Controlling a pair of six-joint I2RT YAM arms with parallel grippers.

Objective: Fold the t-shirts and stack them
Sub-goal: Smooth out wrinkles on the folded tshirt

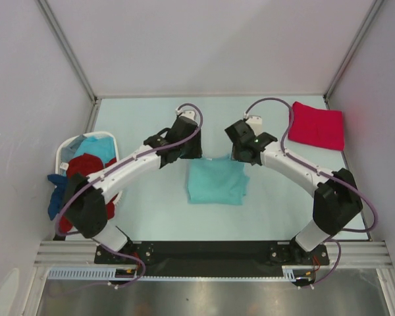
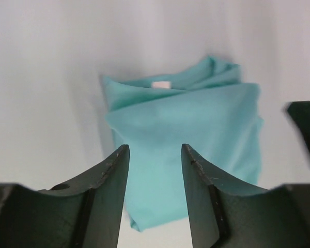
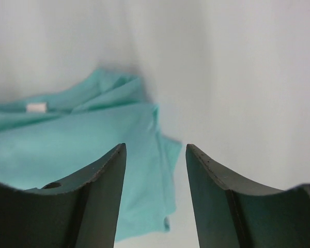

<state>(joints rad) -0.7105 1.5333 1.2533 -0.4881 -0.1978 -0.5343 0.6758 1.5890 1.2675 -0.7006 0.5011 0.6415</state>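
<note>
A light teal t-shirt [image 1: 216, 181] lies folded in a rough square at the table's middle. It also shows in the left wrist view [image 2: 191, 134] and in the right wrist view [image 3: 82, 150]. My left gripper [image 1: 187, 146] hovers open and empty above its far left corner. My right gripper [image 1: 242, 150] hovers open and empty above its far right corner. A bright pinkish-red t-shirt [image 1: 316, 126] lies folded at the far right. Dark red [image 1: 85, 168], light blue [image 1: 95, 149] and blue [image 1: 54, 201] t-shirts are heaped in and over the basket at the left.
A white plastic laundry basket [image 1: 64, 150] stands at the table's left edge beside the left arm. Walls enclose the table on three sides. The black mounting rail [image 1: 204, 253] runs along the near edge.
</note>
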